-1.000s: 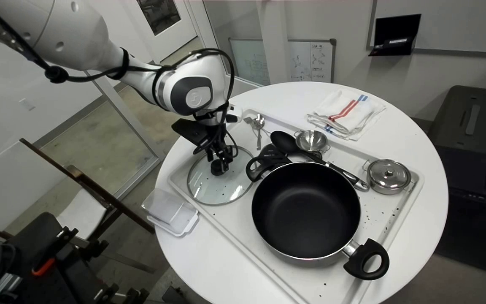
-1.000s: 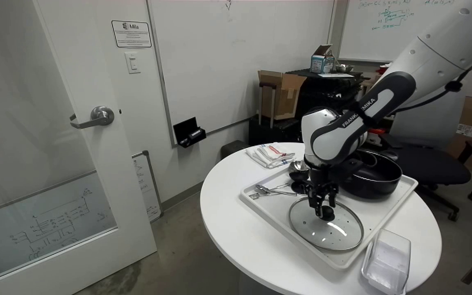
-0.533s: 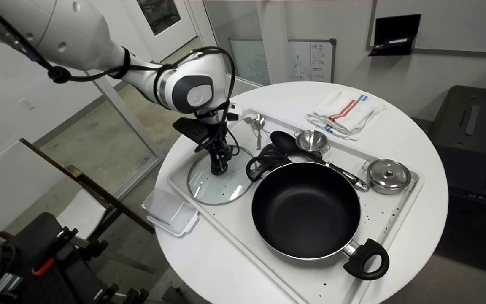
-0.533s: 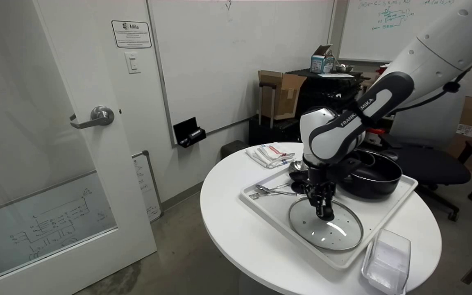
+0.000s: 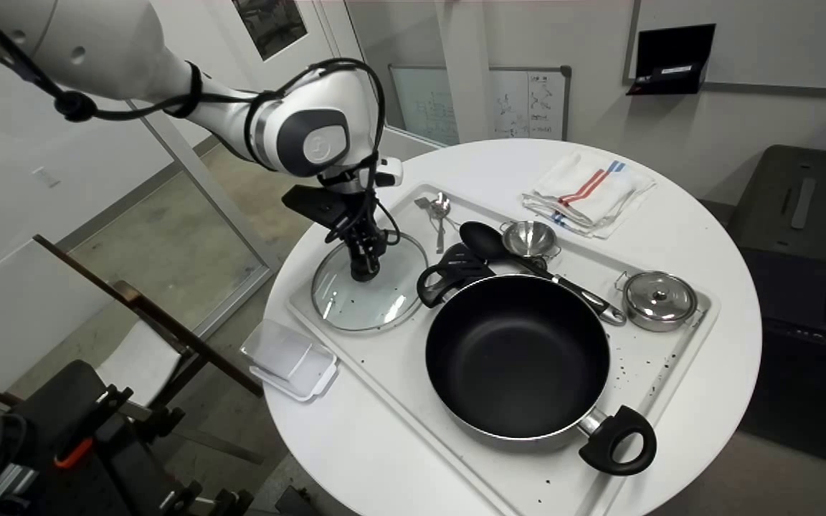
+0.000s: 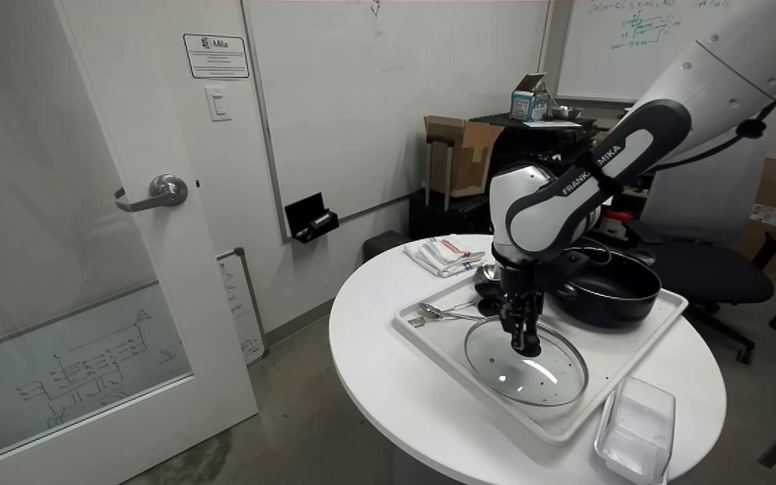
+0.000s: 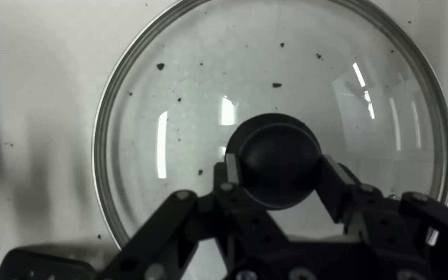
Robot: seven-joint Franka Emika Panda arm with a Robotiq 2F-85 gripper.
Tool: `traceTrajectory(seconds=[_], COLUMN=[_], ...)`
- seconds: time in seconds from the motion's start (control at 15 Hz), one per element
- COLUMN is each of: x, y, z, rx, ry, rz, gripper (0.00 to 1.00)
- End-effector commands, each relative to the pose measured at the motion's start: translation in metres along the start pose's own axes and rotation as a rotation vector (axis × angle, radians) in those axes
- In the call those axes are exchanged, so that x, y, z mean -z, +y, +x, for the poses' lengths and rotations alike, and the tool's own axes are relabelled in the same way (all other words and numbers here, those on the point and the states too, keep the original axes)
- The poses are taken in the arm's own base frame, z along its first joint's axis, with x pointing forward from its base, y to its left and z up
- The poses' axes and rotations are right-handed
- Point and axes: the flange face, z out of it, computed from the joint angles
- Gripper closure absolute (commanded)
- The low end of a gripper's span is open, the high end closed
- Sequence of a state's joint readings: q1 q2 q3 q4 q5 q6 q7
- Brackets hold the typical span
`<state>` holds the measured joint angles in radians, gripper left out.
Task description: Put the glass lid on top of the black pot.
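The black two-fingered gripper point(image 7: 280, 171) is clamped on the round black knob point(image 7: 276, 155) at the centre of the clear round glass lid point(image 7: 263, 97); the wrist view shows a finger pressed against each side of the knob. In an exterior view, the white and dark grey robot arm point(image 5: 327, 136) reaches in from the far left, and the metal-rimmed lid is over the left end of the white rectangular tray point(image 5: 399, 365); whether its rim touches the tray cannot be told. To the right of the lid stands the large round black pot point(image 5: 517, 358), with one looped handle pointing far left, close to the lid's edge, and the other pointing near right. Beyond the pot lie a black slotted turner point(image 5: 462, 259), partly hidden by the left handle, and a black spoon point(image 5: 483, 240), just beside a small silvery metal bowl point(image 5: 530, 239). A silver spoon point(image 5: 441, 208) lies farther left, and a small lidded silvery pot point(image 5: 660, 297) stands at the tray's right end. The tray rests on a round white table point(image 5: 345, 444), with a folded white striped cloth point(image 5: 589, 193) on the far side and a clear plastic container point(image 5: 291, 355) at the near left edge.
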<state>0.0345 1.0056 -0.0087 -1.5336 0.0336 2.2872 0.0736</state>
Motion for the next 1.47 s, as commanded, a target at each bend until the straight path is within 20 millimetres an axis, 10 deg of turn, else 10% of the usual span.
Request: traceTrajectory(seconds=[0.0, 0.53, 1.4], x=[0.048, 0.13, 0.19], y=[-0.022, -0.031, 0.109], z=[-0.025, -0.069, -0.07], rx=[0.078, 0.112, -0.189], ry=[0.038, 0.075, 0.049], rz=[0.006, 0.034, 0.122], gripper=[0.75, 0.75, 0.75])
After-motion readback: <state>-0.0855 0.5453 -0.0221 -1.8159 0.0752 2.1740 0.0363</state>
